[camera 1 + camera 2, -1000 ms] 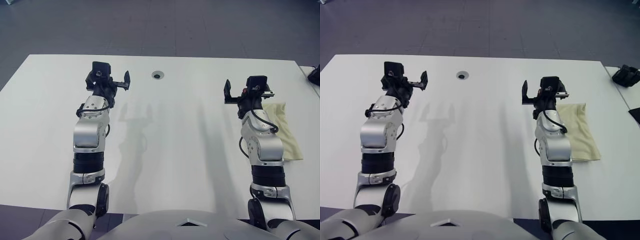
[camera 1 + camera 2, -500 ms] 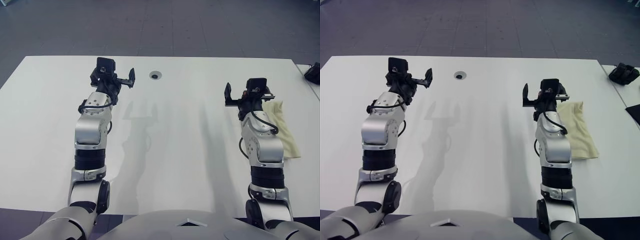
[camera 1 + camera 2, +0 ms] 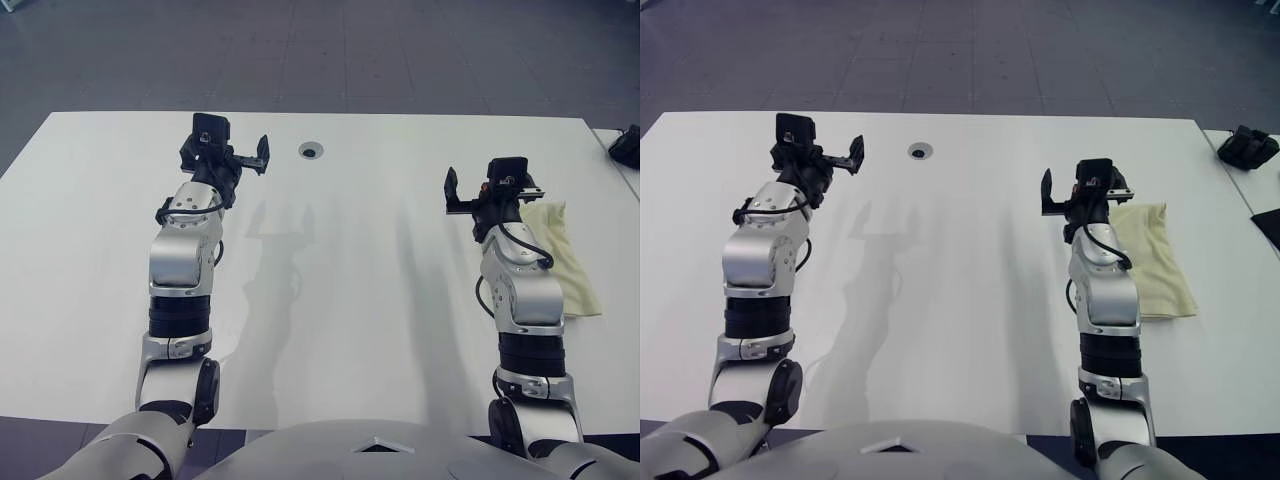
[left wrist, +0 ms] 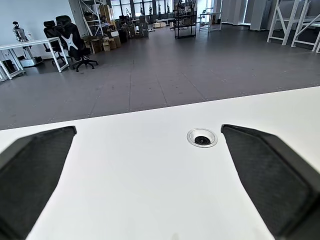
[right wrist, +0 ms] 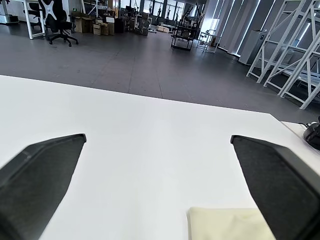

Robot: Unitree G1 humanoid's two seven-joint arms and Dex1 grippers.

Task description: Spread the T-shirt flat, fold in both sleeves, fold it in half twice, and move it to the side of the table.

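Observation:
The T-shirt [image 3: 1154, 259] lies folded into a pale yellow rectangle near the right edge of the white table [image 3: 340, 300]; one corner of it shows in the right wrist view [image 5: 227, 224]. My right gripper [image 3: 490, 190] hovers just left of the shirt's far end, open, with nothing between its fingers [image 5: 40, 170]. My left gripper [image 3: 236, 160] hangs over the far left part of the table, open and empty, its fingers [image 4: 270, 175] spread wide towards the cable hole.
A round cable hole [image 3: 311, 150] sits in the table near its far edge. A black object [image 3: 1248, 147] lies on a neighbouring table at the right. Office chairs [image 4: 70, 42] and shelving stand far off across the grey floor.
My left gripper has shifted a little forward and towards the cable hole. The right gripper has barely moved. The folded shirt has stayed put.

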